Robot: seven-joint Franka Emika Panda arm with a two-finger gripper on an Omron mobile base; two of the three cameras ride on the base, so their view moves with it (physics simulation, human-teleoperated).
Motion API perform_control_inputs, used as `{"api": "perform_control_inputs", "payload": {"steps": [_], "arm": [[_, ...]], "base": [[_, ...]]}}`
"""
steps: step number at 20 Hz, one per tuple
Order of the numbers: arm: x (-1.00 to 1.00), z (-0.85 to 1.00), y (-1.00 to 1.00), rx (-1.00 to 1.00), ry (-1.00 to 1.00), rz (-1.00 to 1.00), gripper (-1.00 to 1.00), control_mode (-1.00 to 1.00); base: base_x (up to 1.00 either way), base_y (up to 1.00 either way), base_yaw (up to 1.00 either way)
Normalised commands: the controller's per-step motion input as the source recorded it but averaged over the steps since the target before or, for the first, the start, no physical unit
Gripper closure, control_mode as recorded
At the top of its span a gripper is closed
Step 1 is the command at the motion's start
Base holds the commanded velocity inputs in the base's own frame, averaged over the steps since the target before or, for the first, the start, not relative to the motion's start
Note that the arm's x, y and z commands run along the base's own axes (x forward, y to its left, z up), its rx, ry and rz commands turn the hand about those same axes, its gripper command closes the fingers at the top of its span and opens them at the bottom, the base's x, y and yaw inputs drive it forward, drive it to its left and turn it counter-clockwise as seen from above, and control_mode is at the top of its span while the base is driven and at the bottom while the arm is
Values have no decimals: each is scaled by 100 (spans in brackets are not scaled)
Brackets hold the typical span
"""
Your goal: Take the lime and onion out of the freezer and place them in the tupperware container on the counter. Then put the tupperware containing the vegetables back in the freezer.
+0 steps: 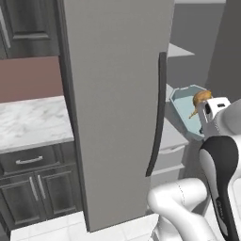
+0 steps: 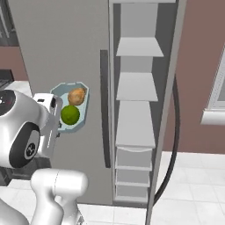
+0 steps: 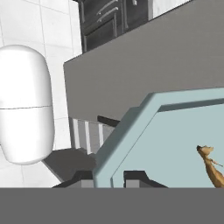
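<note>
Gripper clamped on one tupperware container with one lime, one onion inside.

Tupperware container carries onion & lime, side by side, touching.

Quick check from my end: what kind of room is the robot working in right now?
A home kitchen, rendered. A tall grey freezer stands open with pale shelves, a white marble counter tops dark cabinets, and the tupperware container, carried in the air, holds a lime and an onion.
</note>
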Motion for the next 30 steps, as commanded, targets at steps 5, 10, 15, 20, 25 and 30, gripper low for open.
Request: {"api": "perform_control_inputs", "payload": {"steps": [5,10,15,20,25,30], "arm": [[0,0,0,0,0,0,100,100],[0,0,0,0,0,0,100,100],[0,0,0,0,0,0,100,100],[0,0,0,0,0,0,100,100],[0,0,0,0,0,0,100,100],[0,0,0,0,0,0,100,100]], "base": [[45,-25,0],[54,-33,0],[31,-47,0],[19,-44,0],[32,-20,0],[45,-1,0]]}}
